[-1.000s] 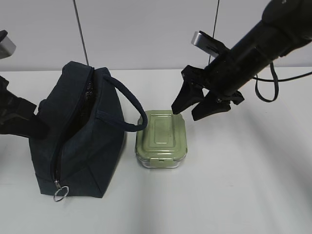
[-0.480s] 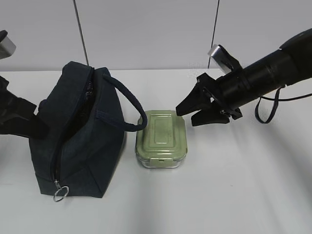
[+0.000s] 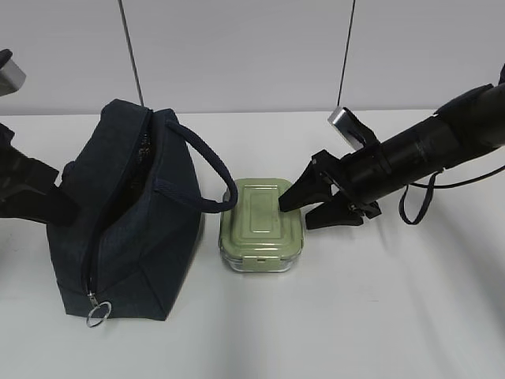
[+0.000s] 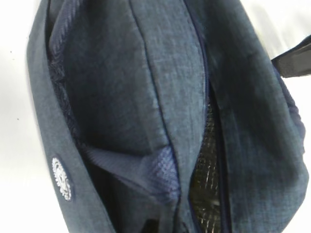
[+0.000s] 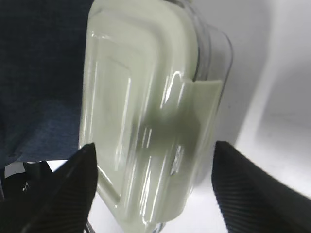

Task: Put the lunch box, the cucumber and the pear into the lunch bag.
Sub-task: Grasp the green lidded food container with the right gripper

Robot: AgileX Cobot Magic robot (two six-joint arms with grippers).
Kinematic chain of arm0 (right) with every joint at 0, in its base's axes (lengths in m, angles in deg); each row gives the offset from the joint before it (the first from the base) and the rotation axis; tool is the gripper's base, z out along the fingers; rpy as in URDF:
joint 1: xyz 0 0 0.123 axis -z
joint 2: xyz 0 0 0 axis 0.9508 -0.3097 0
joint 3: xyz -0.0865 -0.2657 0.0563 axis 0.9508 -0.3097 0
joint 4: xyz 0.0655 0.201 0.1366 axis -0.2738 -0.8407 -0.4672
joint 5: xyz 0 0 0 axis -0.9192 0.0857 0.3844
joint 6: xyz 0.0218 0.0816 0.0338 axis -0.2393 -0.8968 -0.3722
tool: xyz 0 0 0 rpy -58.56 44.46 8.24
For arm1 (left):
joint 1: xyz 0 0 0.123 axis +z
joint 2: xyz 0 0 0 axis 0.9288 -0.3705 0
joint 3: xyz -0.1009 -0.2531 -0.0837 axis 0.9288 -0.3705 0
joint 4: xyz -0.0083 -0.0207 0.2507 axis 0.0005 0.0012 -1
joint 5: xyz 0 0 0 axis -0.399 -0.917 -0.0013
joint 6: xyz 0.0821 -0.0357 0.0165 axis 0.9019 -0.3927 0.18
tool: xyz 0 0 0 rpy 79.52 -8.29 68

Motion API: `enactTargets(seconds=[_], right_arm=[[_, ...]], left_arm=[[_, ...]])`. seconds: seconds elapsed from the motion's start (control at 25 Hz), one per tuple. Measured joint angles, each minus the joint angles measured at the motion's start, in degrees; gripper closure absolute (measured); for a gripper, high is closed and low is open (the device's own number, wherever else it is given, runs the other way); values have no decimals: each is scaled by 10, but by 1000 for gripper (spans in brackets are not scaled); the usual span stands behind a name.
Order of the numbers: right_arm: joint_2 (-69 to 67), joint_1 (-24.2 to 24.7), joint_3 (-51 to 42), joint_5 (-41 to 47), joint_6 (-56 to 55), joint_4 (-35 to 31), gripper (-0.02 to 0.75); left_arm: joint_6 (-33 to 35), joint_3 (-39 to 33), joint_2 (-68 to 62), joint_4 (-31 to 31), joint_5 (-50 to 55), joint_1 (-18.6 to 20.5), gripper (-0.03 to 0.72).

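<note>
The dark navy lunch bag (image 3: 134, 229) stands at the left with its top zipper open. My left gripper (image 3: 69, 207) meets its left wall; the left wrist view is filled with bunched fabric of the lunch bag (image 4: 160, 97), the fingers hidden, gripper shut on it. The lunch box (image 3: 256, 225), sage-green lid up, lies flat just right of the bag. My right gripper (image 3: 296, 215) is open at the box's right edge. In the right wrist view the gripper (image 5: 153, 160) has one fingertip on each side of the lunch box (image 5: 141, 97), apart from it. The cucumber and the pear are out of view.
The bag's padded handle (image 3: 205, 166) arches over toward the lunch box's left rim. A metal ring pull (image 3: 97, 315) hangs at the bag's front bottom corner. The white table (image 3: 379, 300) runs back to a pale wall.
The right arm has come down to the lunch box's right edge, and its jaws have spread wider. Bag, box and left arm have stayed still.
</note>
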Motion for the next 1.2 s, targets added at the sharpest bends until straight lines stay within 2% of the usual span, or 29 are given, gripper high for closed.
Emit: enactTargets(seconds=[0.24,0.48,1.2], right_arm=[[-11,0,0,-6,7,-5,167],[-28,0,0,-7,23,-43,167],[-30,0,0,-10,39,-65,167]], left_arm=[[0,0,0,-1,0,0,685],[0,0,0,-1,1,0,685],[0,0,0,-1,1,0,685]])
